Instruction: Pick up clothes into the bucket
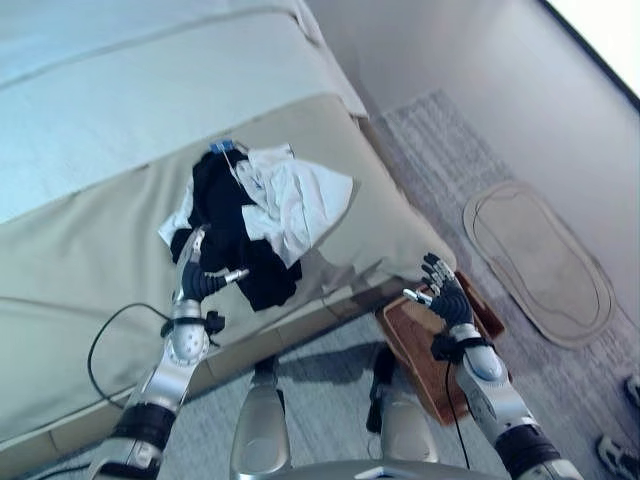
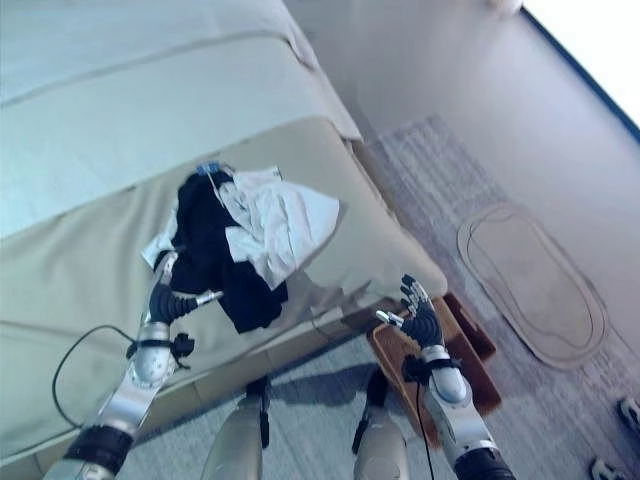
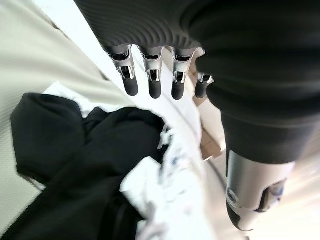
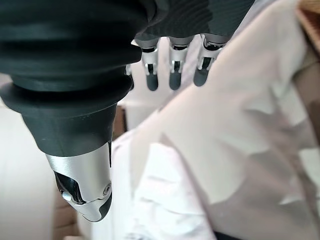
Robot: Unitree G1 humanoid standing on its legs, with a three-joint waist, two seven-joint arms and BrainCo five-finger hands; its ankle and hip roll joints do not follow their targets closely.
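One black garment (image 1: 225, 225) and one white garment (image 1: 295, 200) are lying on one bed (image 1: 90, 270); one woven basket (image 1: 420, 345) and one mat (image 1: 540, 260) are sitting on the floor.

The left hand (image 3: 165, 75) is seen with its dark-tipped silver fingers (image 3: 152, 82) held straight and apart from the thumb (image 3: 252, 197). Past them, a crumpled black cloth garment (image 3: 75, 170) is shown lying against a rumpled white cloth garment (image 3: 170, 195) on a beige bed cover (image 3: 30, 70).
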